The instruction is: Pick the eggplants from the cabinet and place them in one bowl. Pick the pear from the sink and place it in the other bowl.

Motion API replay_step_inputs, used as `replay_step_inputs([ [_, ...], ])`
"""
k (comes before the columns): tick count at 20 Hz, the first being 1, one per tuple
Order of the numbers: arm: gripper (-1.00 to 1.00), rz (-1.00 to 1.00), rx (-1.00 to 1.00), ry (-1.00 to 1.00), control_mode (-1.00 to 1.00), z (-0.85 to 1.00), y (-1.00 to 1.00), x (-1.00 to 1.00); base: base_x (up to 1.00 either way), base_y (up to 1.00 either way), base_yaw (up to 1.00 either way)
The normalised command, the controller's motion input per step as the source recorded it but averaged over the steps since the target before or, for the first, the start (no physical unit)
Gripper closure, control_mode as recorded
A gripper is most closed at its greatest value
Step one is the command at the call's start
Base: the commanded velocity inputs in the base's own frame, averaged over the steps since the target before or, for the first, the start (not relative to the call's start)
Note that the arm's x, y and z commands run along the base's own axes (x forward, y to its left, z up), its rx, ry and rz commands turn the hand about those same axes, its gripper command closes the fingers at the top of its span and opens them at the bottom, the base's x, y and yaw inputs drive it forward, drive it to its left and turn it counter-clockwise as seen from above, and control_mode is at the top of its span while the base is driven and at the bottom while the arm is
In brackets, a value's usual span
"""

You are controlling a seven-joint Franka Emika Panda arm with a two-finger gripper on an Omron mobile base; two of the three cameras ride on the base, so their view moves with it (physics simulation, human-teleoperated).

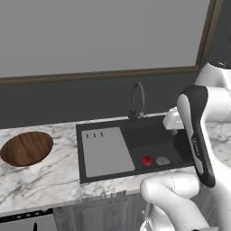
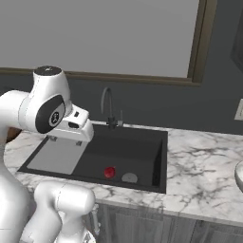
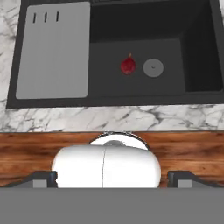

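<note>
pear (image 3: 128,65): i'm seeing it lying on the sink (image 3: 199,52) floor, drain (image 3: 153,68) at its 3 o'clock.
gripper (image 3: 113,178): i'm hovering high; fingers spread, holding nothing.
risk: it's rounded, possibly rolling toward the drain if i'm descending off-centre.

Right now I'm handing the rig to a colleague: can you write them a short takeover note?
Gripper: high above the sink, open; nothing seen held.
Pear: on the sink floor, just beside the grey drain, apart from it.
Wooden bowl: on the marble counter past the drainboard, holding nothing.
Pale bowl: rim on the counter right of the sink.
Left: pear into the wooden bowl.
</note>
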Motion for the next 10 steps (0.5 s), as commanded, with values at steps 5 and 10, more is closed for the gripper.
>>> replay_step_inputs([
  [5, -1.0, -0.01, 0.0, 0.0, -1.0, -0.72, 0.0, 0.06, 0.0, 0.0, 0.0],
  [10, -1.0, 0.0, 0.0, -0.06, -1.0, -0.9, 0.0, 0.74, 0.0, 0.0, 0.0],
])
